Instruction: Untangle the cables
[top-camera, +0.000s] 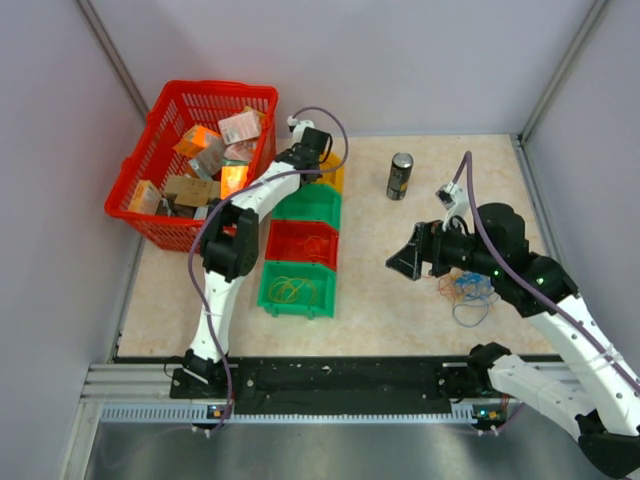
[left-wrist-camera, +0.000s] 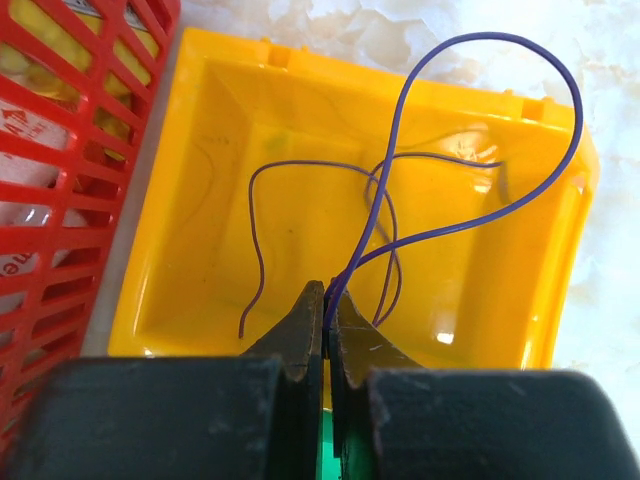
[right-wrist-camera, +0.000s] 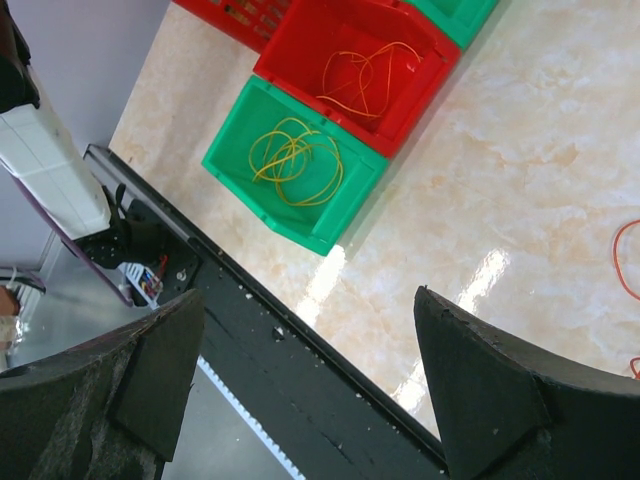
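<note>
1. Basket (top-camera: 150, 190): red, far left, just beside the yellow bin (left-wrist-camera: 250, 100).
2. Left gripper (left-wrist-camera: 326, 300): clamped on a purple cable (left-wrist-camera: 490, 35) above the yellow bin. One end hangs inside and a wide loop rises past the far rim. Risk: on release, the springy loop may flop over the rim onto the bench (top-camera: 380, 290), or the cable may cling to the gripper.
3. Right gripper (right-wrist-camera: 310, 295): apart, empty, facing the bins.
4. Tangle (top-camera: 468, 288): orange and blue cables on the bench beneath the right arm, barely in its wrist view. Risk: a poorly seen grab may catch several strands and tighten the knot.
</note>
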